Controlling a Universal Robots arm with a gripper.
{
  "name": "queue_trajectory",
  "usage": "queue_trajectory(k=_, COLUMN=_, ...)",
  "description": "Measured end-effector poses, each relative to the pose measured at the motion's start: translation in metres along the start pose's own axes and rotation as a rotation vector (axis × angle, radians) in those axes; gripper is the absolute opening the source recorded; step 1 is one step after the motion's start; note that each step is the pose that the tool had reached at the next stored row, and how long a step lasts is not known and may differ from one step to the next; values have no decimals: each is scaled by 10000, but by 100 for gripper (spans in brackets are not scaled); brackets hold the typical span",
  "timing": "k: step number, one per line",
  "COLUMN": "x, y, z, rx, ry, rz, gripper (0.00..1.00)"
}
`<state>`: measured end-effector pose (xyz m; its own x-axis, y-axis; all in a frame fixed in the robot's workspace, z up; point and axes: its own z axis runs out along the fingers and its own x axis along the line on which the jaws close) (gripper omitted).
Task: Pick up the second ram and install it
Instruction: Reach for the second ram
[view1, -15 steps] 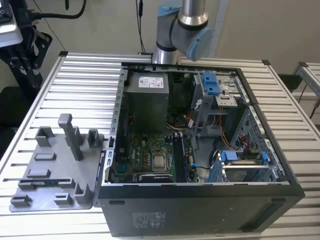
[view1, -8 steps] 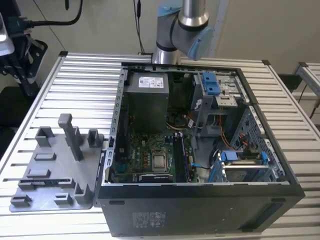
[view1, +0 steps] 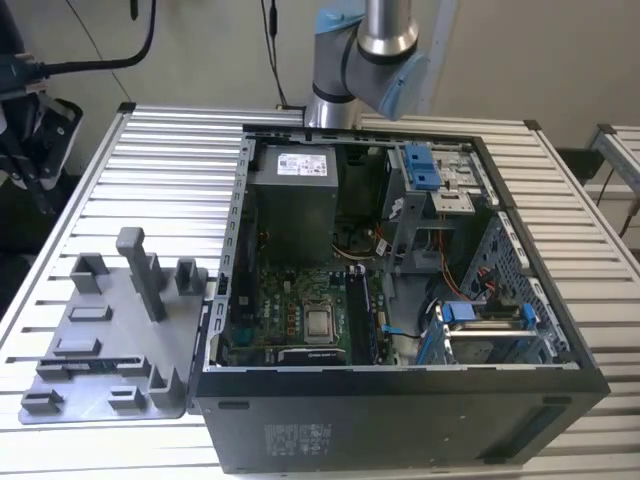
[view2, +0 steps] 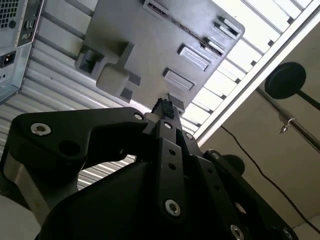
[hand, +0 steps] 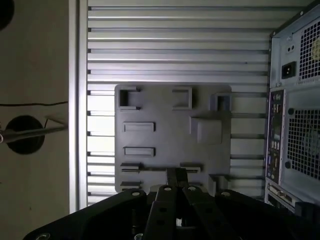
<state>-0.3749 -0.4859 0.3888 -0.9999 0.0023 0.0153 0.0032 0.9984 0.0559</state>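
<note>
Step in hand: pickup of the second ram; nothing lifted yet.

Fingers (hand: 176, 175): together at the tips in both wrist views, with nothing between them that I can make out; hanging above the holder (hand: 165, 145), not touching it.

Holder: grey plate with upright pegs, flat on the slatted surface (view1: 170, 180), just beside the open case (view1: 400, 420), on the exterior view's left of it.

Ram (hand: 150, 169): I take it to be the thin dark strip standing on edge in a long slot of the holder; in the first wrist view my fingertips sit right over the middle of that strip; height above it I cannot judge. Strip is too thin here to confirm chips or label, so the identification is a judgement.

Case: lid off, board (view1: 290, 300) exposed; memory slots (view1: 362, 310) run beside the processor socket; whether one stick is already seated there I cannot tell.

Progress, as I judge it: early; approach over the holder done, grasp not made, install untouched.

What the grasp calls for, as I judge it: fingers parted wider than the strip is thick; pads square to its flat faces, not its ends; a straight descent along the slot line so I clear the pegs; grip near the middle so the stick comes out level, not cocked in the slot.

Risk: a skewed grip could jam the stick in the slot or drag the holder along the surface.
</note>
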Motion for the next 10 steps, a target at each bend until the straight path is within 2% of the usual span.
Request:
queue_trajectory(k=6, x=4, y=-207, z=-9, rx=-1, ry=-1, rz=0, gripper=11)
queue_trajectory(k=10, x=5, y=-301, z=-13, rx=0, ry=-1, rz=0, gripper=11)
